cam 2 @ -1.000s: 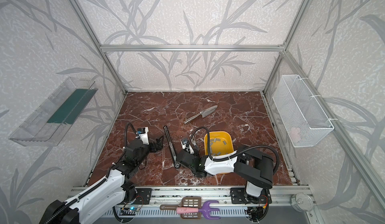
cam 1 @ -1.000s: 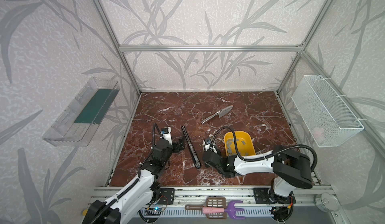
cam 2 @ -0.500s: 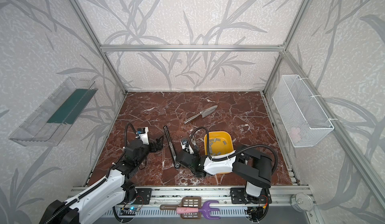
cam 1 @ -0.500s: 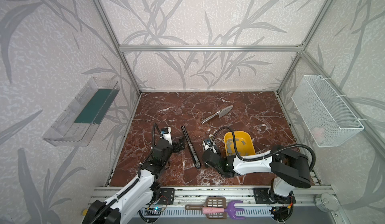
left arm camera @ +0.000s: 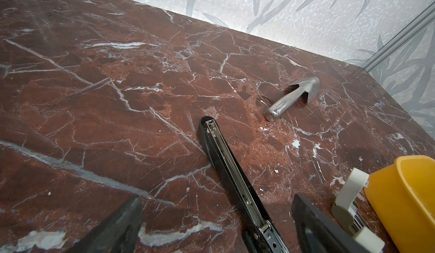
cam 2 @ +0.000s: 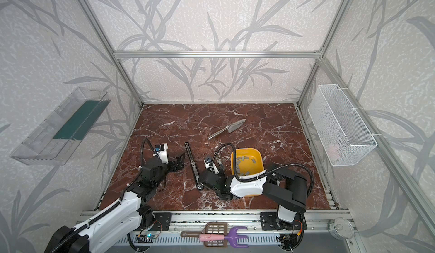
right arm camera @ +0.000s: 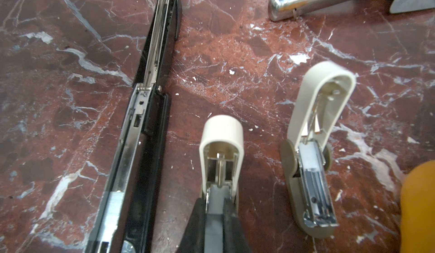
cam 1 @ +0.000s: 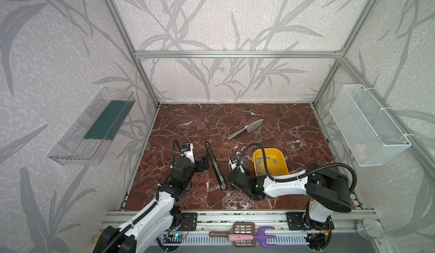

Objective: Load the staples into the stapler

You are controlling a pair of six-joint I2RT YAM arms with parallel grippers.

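My right gripper [right arm camera: 215, 200] is pinched tight on a grey staple strip [right arm camera: 214, 213], a flat piece held lengthwise between my two black fingers [right arm camera: 195, 226]. Its free end points into the open channel of the nearer beige stapler [right arm camera: 221, 131], whose lid is folded back. I cannot tell whether the strip touches the channel or sits just above it. Just beside that one lies a second beige stapler [right arm camera: 322, 94], also folded open, with bare metal showing in its magazine.

My left gripper [cam 1: 205, 164] is spread wide and holds nothing. It sits low over the table [cam 1: 188, 117] at 9 o'clock of the long black stapler [cam 1: 214, 164], with its tips very near it. Whether they touch it I cannot tell. In the left wrist view the stapler shows in the gap between my fingers.

The black stapler is opened out flat along roughly the 12-to-6 line, just on the 8 o'clock side of the table's middle. The two beige staplers lie at its 3 o'clock.

The rest of the staples [cam 1: 259, 164] lie loose in the yellow tray [cam 1: 281, 156], at about 4 o'clock on the table and at 3 o'clock of the beige staplers. A metal trowel [cam 1: 247, 128] lies at 1 o'clock, well apart from everything else.
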